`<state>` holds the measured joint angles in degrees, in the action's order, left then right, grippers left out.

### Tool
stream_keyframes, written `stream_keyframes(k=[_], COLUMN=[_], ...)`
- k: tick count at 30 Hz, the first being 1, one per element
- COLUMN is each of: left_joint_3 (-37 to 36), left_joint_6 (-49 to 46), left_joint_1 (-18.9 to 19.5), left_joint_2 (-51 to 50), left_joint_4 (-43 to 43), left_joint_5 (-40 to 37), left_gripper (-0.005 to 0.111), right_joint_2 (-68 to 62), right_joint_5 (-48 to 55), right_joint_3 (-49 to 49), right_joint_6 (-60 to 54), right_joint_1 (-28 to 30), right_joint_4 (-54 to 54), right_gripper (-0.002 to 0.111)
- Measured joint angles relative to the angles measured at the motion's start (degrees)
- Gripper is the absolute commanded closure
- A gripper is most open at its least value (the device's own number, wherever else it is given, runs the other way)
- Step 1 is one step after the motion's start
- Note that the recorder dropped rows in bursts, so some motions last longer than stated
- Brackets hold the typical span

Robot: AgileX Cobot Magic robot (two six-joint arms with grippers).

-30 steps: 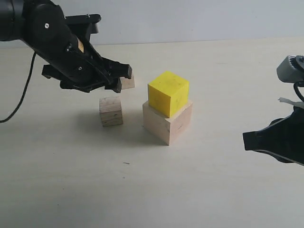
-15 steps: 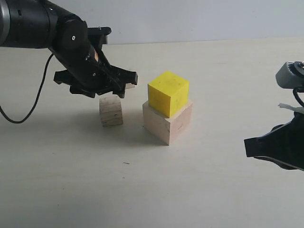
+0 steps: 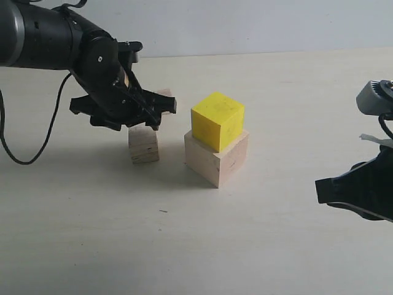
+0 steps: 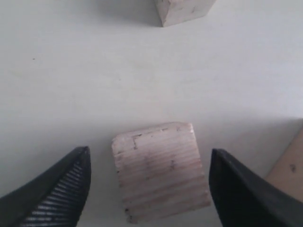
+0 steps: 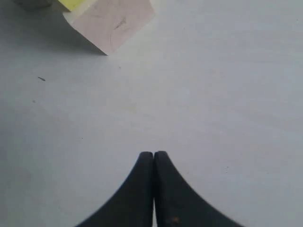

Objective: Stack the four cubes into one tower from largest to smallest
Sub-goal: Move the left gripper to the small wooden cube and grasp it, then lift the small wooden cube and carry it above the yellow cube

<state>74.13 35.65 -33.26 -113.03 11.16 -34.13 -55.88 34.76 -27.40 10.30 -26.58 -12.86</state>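
The bright yellow cube (image 3: 217,120) sits skewed on the largest pale wood cube (image 3: 216,158) at the table's middle. Left of that stack stands the grainy wood cube (image 3: 143,146) (image 4: 161,170). My left gripper (image 3: 161,115) (image 4: 149,152) hangs open just over it, one finger on each side with gaps, touching nothing. The smallest cube (image 3: 164,93) peeks out behind that gripper and shows as a tan edge (image 4: 289,165) beside one finger. My right gripper (image 3: 318,183) (image 5: 154,153) is shut and empty, low at the right, apart from the stack (image 5: 111,21).
The left arm's black cable (image 3: 37,147) loops over the table at the far left. A corner of the smallest cube (image 4: 184,9) lies ahead of the left gripper. Bare tabletop (image 3: 184,246) stretches in front of the cubes.
My left gripper has dropped and shifted until it hangs right over the grainy cube, hiding most of the smallest cube. The cubes have not moved, and the right arm has hardly moved.
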Motion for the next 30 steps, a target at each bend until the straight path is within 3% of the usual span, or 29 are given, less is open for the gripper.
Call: stream_keyframes(k=[13, 15, 18, 23, 27, 30], left_joint_3=[0.0, 0.0, 0.0, 0.0, 0.0, 0.0], left_joint_6=[0.4, 0.4, 0.4, 0.42, 0.42, -0.2], left_joint_1=[0.0, 0.0, 0.0, 0.0, 0.0, 0.0], left_joint_2=[-3.67, -4.39, -4.7, -4.13, -3.15, -1.42], left_joint_4=[-2.1, -2.2, -1.17, 3.7, 5.6, 6.76], left_joint_5=[3.21, 3.11, 2.55, -1.08, -3.23, -5.11], left_gripper=[0.038, 0.045, 0.065, 0.082, 0.105, 0.107], right_joint_2=[0.0, 0.0, 0.0, 0.0, 0.0, 0.0], right_joint_5=[0.0, 0.0, 0.0, 0.0, 0.0, 0.0], right_joint_3=[0.0, 0.0, 0.0, 0.0, 0.0, 0.0], right_joint_6=[0.0, 0.0, 0.0, 0.0, 0.0, 0.0], right_joint_1=[0.0, 0.0, 0.0, 0.0, 0.0, 0.0], right_joint_4=[-0.09, -0.09, -0.23, -0.23, -0.23, -0.23], right_gripper=[0.108, 0.108, 0.108, 0.108, 0.108, 0.108])
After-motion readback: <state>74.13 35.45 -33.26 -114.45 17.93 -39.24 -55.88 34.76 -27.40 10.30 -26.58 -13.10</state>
